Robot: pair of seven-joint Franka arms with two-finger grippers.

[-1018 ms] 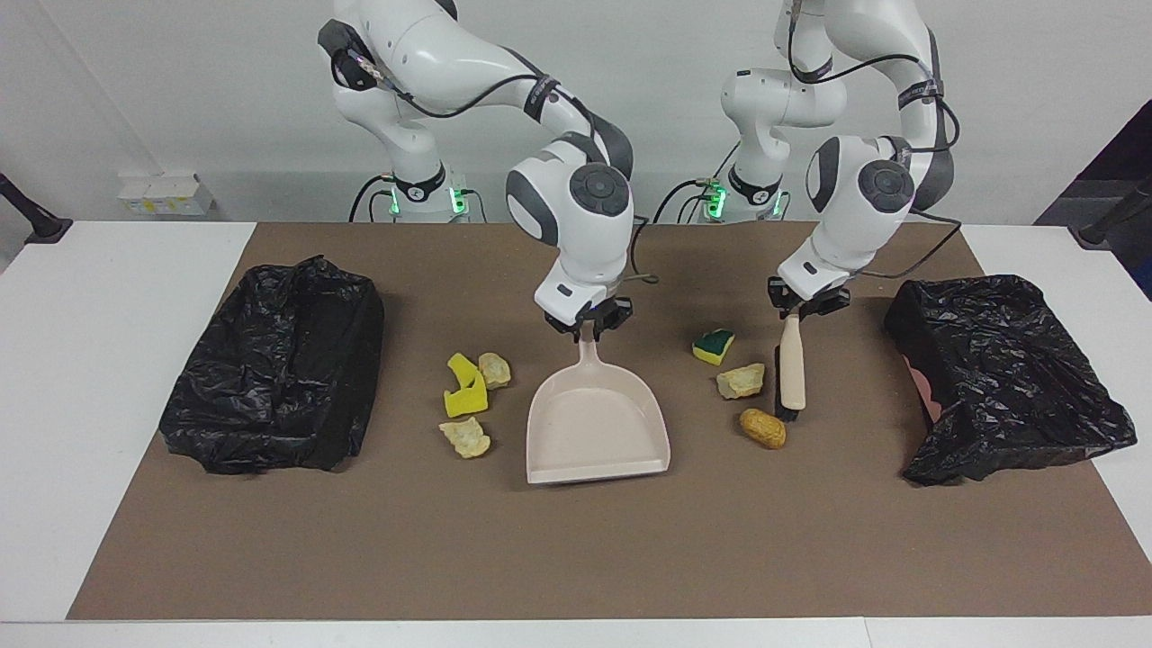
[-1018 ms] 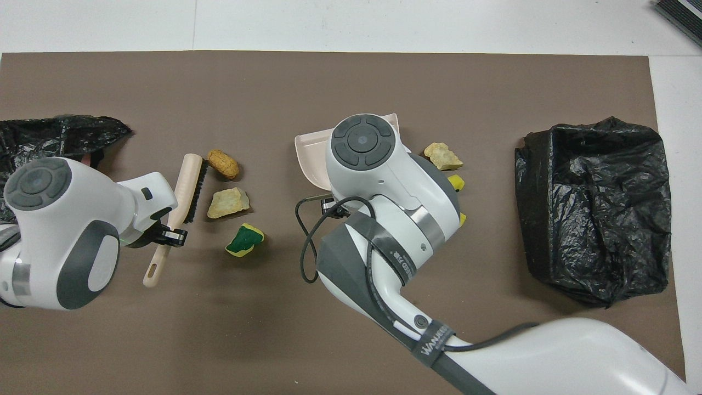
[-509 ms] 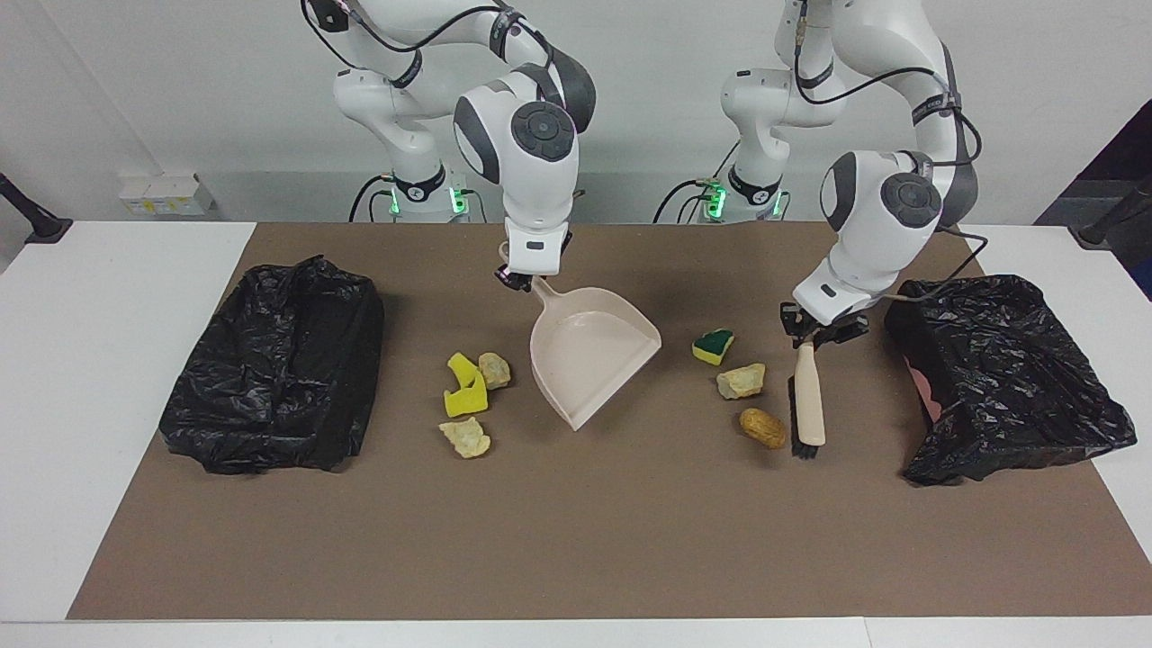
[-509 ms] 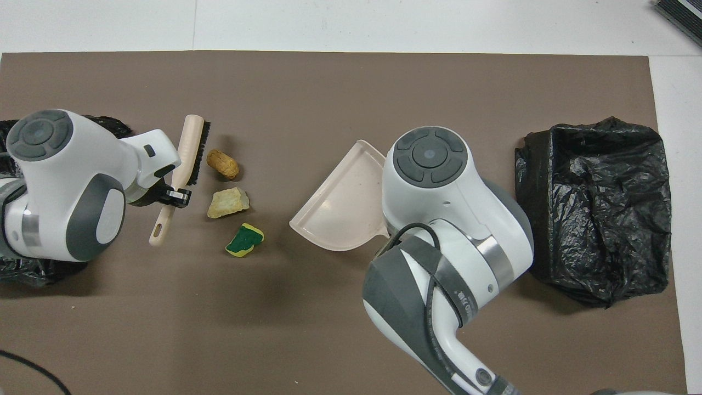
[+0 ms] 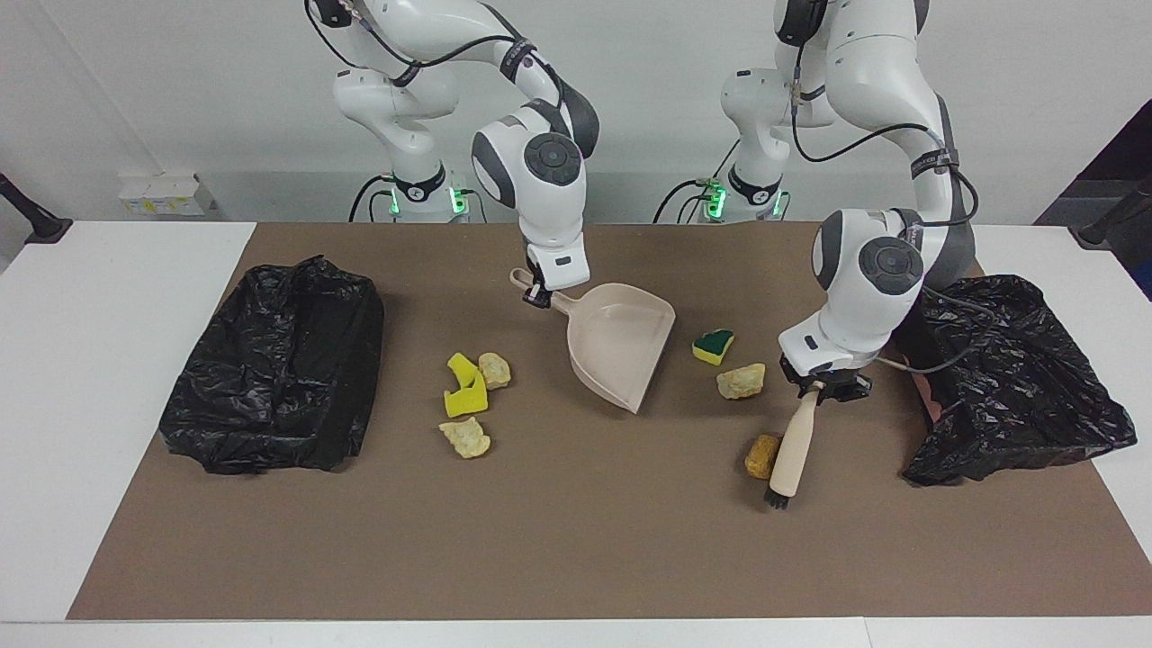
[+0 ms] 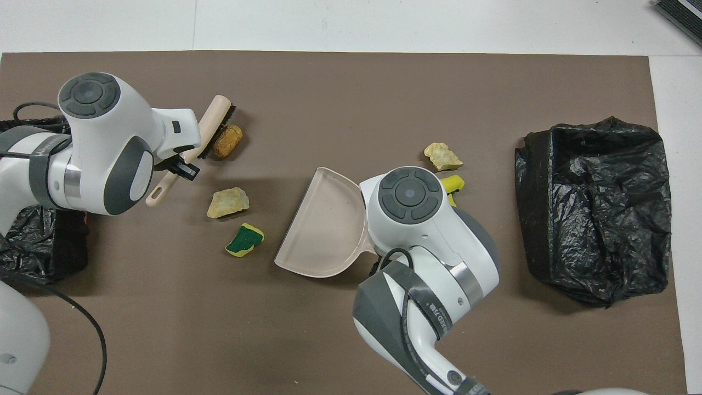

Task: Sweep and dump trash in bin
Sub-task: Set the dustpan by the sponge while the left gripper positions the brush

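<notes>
My right gripper (image 5: 538, 295) is shut on the handle of the beige dustpan (image 5: 621, 346), whose mouth faces the trash toward the left arm's end. There lie a green-topped sponge (image 5: 714, 345), a cream chunk (image 5: 741, 381) and an orange-brown chunk (image 5: 761, 454). My left gripper (image 5: 825, 387) is shut on the handle of the beige brush (image 5: 790, 445), whose black bristles press against the orange-brown chunk (image 6: 227, 141). A yellow piece (image 5: 465, 387) and two cream chunks (image 5: 494, 369) (image 5: 465, 438) lie beside the dustpan toward the right arm's end.
A black-lined bin (image 5: 274, 369) stands at the right arm's end of the brown mat, and another black-lined bin (image 5: 1008, 378) at the left arm's end, close beside the left arm's wrist. The mat (image 5: 576, 558) spreads wide farther from the robots.
The right gripper turned the dustpan, its mouth now facing the left arm's end. The left gripper carried the brush farther from the robots, tilted it and nudged the orange-brown chunk along.
</notes>
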